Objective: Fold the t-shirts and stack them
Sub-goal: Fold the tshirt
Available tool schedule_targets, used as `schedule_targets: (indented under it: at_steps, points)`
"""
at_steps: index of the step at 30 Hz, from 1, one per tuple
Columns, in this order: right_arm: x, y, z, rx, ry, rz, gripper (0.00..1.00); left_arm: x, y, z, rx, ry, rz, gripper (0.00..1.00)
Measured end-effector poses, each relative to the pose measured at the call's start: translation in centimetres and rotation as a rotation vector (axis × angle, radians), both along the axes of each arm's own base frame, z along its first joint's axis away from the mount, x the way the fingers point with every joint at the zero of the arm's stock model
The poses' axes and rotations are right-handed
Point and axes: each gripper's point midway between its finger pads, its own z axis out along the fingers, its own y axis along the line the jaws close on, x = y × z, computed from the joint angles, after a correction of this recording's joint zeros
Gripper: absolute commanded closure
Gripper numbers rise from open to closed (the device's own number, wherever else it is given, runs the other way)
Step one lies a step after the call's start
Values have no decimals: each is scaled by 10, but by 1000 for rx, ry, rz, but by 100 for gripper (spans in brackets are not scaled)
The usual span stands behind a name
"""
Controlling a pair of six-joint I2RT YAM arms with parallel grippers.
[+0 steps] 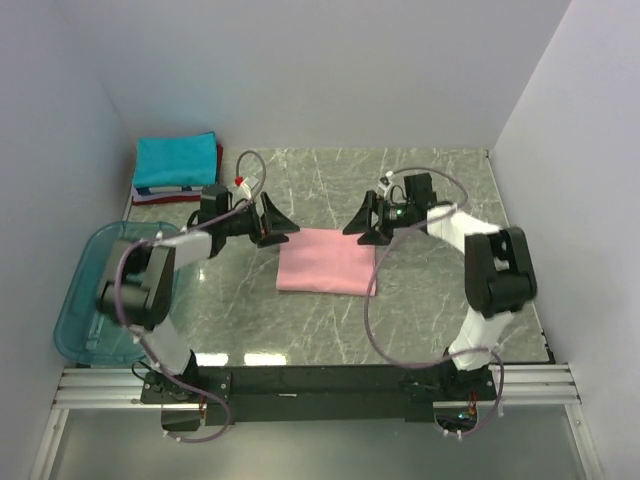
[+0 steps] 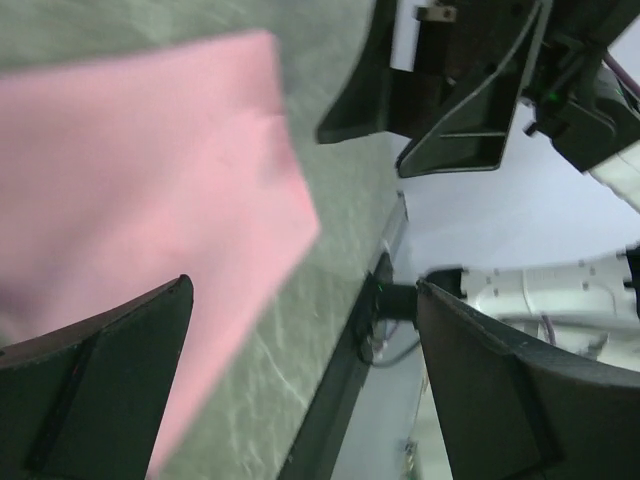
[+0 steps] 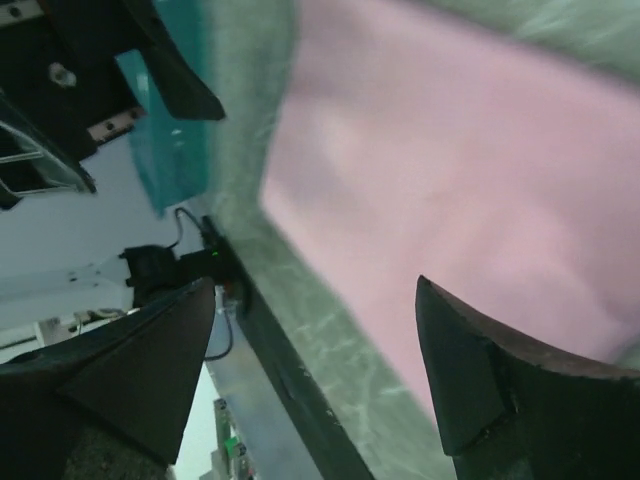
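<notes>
**A:** How far along is the folding?

**B:** The pink t-shirt (image 1: 325,262) lies mid-frame on the bench (image 1: 430,300) as a flat, tidy rectangle, so I'd judge it folded. It isn't stacked yet.

**A:** Where's the stack?

**B:** It's in the upper left of the top view, by the back wall. A folded teal t-shirt (image 1: 176,160) sits on top of other shirts showing red and white edges (image 1: 165,192). The pink one is well apart from it, so carrying it over looks like the step left. I can't tell whether the blue bin (image 1: 85,300) at the left edge holds more shirts.

**A:** And the arms?

**B:** Both reach forward and bend inward, facing each other across the pink shirt's far edge. The left gripper (image 1: 280,225) hangs by its upper-left corner and the right gripper (image 1: 358,225) by its upper-right corner.

**A:** Is either one holding cloth?

**B:** No. In each wrist view the jaws are spread wide with nothing between them, and the pink cloth lies below.
</notes>
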Motion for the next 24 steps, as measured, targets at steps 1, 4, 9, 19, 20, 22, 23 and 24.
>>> schedule_targets:
  at_steps: [1, 4, 9, 19, 20, 22, 23, 24]
  points:
    - [-13, 6, 10, 18, -19, 9, 11, -15, -4, 14, -15, -34, -23, 1]
    - [-56, 34, 28, 83, -44, 89, 10, -57, -23, 29, -60, -73, -111, 1]
    - [-94, 64, -5, 98, 55, 198, 11, -104, -49, -16, -43, 85, -222, 1]
    - [-73, 16, -55, 75, 185, 141, 14, -69, -13, -61, -7, 185, -134, 1]
    - [-72, 12, -55, 72, 184, 133, 14, -67, -9, -59, 1, 169, -127, 1]
    - [-72, 5, -50, 62, 159, 116, 14, -70, -6, -49, 14, 124, -129, 1]
    - [-74, 4, -46, 60, 148, 113, 14, -75, -7, -40, 15, 92, -144, 1]
    - [-78, 4, -42, 61, 139, 117, 14, -81, -11, -30, 12, 56, -164, 1]
